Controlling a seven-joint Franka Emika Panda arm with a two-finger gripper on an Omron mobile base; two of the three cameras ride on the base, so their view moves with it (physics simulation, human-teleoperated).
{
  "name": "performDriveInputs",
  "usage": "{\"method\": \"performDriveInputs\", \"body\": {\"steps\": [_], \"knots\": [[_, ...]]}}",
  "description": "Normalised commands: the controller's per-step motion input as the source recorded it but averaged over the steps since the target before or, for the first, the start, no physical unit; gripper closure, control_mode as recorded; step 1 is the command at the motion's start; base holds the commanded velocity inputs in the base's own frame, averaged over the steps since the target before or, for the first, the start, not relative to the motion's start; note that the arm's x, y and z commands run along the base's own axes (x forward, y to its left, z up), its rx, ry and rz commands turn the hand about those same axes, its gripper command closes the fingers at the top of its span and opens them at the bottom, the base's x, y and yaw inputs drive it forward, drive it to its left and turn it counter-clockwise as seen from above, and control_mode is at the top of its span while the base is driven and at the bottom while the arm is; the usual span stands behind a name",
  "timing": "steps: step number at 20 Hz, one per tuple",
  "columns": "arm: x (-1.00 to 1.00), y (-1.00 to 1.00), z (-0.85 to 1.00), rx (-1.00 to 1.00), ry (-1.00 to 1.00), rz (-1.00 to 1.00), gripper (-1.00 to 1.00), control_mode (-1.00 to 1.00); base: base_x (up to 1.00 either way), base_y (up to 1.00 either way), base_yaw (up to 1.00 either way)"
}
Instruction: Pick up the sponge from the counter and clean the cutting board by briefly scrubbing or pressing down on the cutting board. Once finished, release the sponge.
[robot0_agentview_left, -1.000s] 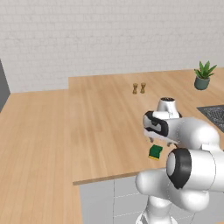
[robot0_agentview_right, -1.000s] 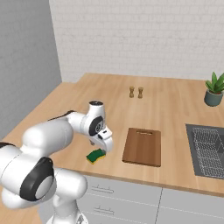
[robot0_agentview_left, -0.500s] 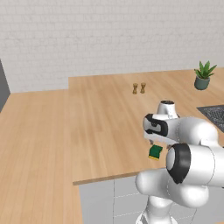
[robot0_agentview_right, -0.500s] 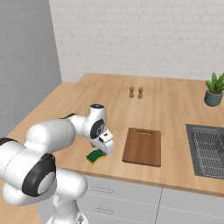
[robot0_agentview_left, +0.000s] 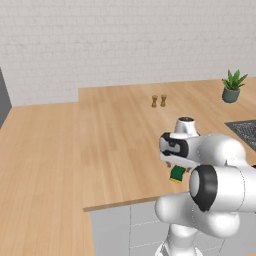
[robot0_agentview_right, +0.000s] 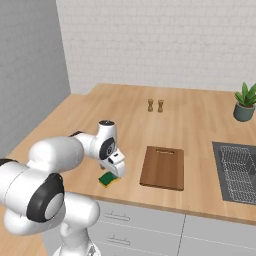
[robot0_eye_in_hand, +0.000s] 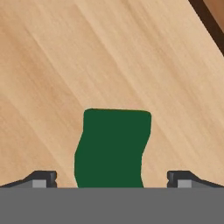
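Gripper (robot0_eye_in_hand: 112, 180) spread wide above unlabelled sponge (robot0_eye_in_hand: 112, 147) on counter (robot0_eye_in_hand: 65, 65).

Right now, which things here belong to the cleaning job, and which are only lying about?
Job: green-topped yellow sponge; dark reddish-brown wooden cutting board; light wood counter; open gripper.
Idle: two small brown shakers; potted green plant; sink rack.

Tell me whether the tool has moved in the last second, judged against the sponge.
Yes. The tool has come down and closer to the sponge, which lies where it did on the counter; open fingers now flank it.
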Motion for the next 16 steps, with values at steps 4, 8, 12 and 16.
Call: {"method": "performDriveInputs", "body": {"steps": [4, 8, 12, 16], "knots": [[0.00, -0.03, -0.17, 0.00, 0.00, 0.00, -1.00, -1.00, 0.00, 0.00, 0.00], [0.00, 0.00, -0.20, 0.00, 0.00, 0.00, -1.00, -1.00, 0.00, 0.00, 0.00], [0.00, 0.00, -0.17, 0.00, 0.00, 0.00, -1.00, -1.00, 0.00, 0.00, 0.00], [0.00, 0.00, -0.31, 0.00, 0.00, 0.00, -1.00, -1.00, 0.00, 0.00, 0.00]]}}
